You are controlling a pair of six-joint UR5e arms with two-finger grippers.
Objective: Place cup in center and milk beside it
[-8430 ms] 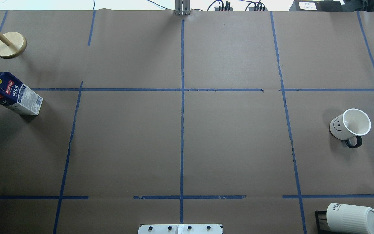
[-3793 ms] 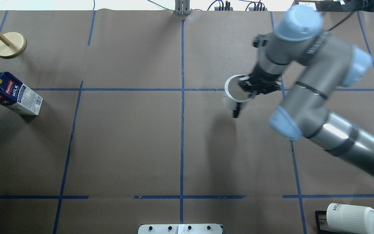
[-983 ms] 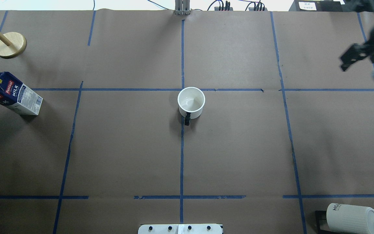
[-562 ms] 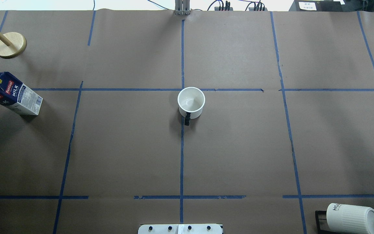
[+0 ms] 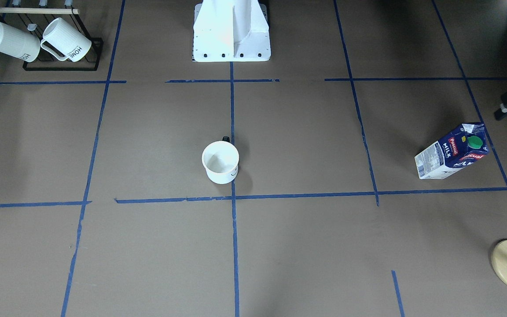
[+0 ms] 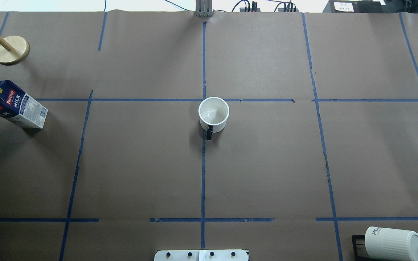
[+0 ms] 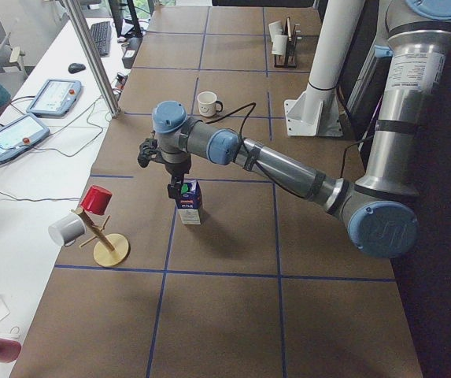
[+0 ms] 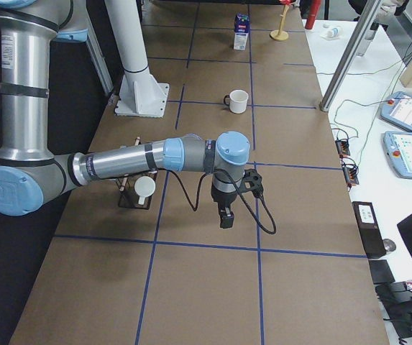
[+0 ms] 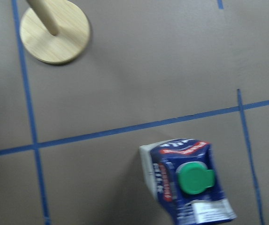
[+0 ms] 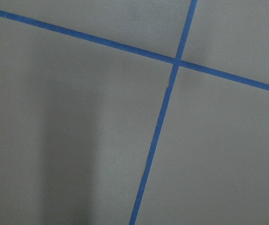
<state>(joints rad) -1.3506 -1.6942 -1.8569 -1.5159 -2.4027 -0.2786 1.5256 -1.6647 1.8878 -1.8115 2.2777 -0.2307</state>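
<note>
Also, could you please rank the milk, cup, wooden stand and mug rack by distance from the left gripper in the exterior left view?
1. The milk, just below the left gripper.
2. The wooden stand, nearer the camera.
3. The cup, farther along, mid-table.
4. The mug rack, at the far end.

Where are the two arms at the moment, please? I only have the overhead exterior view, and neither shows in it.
Observer: In the exterior left view the left gripper hangs above the milk, not gripping it.
Operator: Thank you. And the right arm?
Observer: The exterior right view shows the right gripper hanging over the paper near the ribbed HOME mugs, far from the cup.
Operator: Is the milk lined up under the left wrist?
Observer: Roughly; the left wrist view looks down on its green cap, low and right of centre.
</note>
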